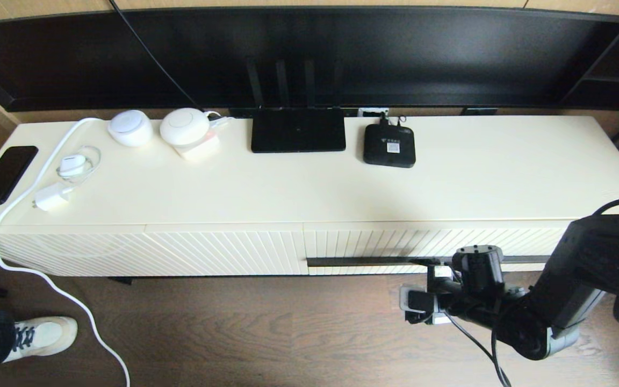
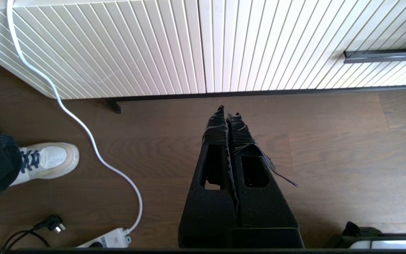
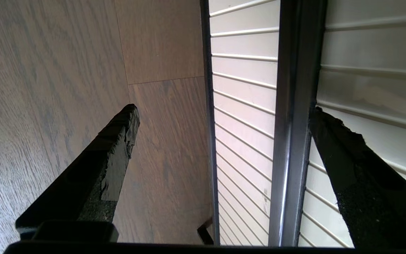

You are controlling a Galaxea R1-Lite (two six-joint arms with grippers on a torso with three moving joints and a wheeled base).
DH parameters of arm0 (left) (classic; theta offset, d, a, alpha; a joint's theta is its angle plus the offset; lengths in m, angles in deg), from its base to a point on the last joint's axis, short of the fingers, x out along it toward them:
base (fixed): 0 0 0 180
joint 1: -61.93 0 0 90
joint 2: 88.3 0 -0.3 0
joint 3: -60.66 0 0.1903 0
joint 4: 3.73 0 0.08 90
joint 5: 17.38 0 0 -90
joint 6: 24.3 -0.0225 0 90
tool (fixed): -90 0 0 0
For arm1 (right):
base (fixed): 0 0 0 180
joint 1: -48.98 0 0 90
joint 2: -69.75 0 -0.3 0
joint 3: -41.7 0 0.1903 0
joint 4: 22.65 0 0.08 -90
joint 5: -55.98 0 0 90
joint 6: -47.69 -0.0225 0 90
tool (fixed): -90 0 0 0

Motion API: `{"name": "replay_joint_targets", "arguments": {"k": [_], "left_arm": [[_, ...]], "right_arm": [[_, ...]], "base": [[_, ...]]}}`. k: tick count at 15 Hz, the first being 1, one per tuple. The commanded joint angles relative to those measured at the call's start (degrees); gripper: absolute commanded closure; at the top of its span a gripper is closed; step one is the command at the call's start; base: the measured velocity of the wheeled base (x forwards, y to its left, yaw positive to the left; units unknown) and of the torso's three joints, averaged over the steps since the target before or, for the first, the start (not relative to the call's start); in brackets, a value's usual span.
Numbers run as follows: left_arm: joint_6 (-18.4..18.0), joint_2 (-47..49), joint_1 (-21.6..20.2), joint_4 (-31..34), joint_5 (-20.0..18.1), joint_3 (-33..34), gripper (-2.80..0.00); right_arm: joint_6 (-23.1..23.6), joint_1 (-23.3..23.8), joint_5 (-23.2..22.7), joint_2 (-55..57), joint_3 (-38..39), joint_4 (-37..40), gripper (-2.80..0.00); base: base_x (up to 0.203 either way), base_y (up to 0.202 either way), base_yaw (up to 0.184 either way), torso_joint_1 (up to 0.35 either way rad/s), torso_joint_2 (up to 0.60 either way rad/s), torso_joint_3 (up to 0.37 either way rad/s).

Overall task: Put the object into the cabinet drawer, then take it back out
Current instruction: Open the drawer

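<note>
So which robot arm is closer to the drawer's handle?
The right. Its end effector is open around the handle. The left end effector hangs over the floor, off to the left, shut.

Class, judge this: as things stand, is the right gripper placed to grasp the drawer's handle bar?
Probably yes: the right gripper is open with the handle bar running between its fingers, nothing blocking; the drawer is shut.
</note>
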Motion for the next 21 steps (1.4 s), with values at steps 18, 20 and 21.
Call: {"name": "replay_joint_targets", "arguments": {"k": [18, 20, 21], "left_arm": [[0.0, 0.1, 0.0, 0.0, 0.0, 0.0, 0.0], [0.0, 0.1, 0.0, 0.0, 0.0, 0.0, 0.0], [0.0, 0.1, 0.0, 0.0, 0.0, 0.0, 0.0]], "right_arm": [[0.4, 0.5, -0.3, 0.1, 7.0, -0.7, -2.8], [0.3, 0.5, -0.2, -0.1, 8.9, -0.7, -2.8], [0.2, 0.5, -0.2, -0.1, 9.8, -0.8, -2.8]], "base": [[0.0, 0.0, 0.0, 0.0, 0.0, 0.0], [0.0, 0.0, 0.0, 0.0, 0.0, 0.0], [0.0, 0.0, 0.0, 0.0, 0.0, 0.0]]}}
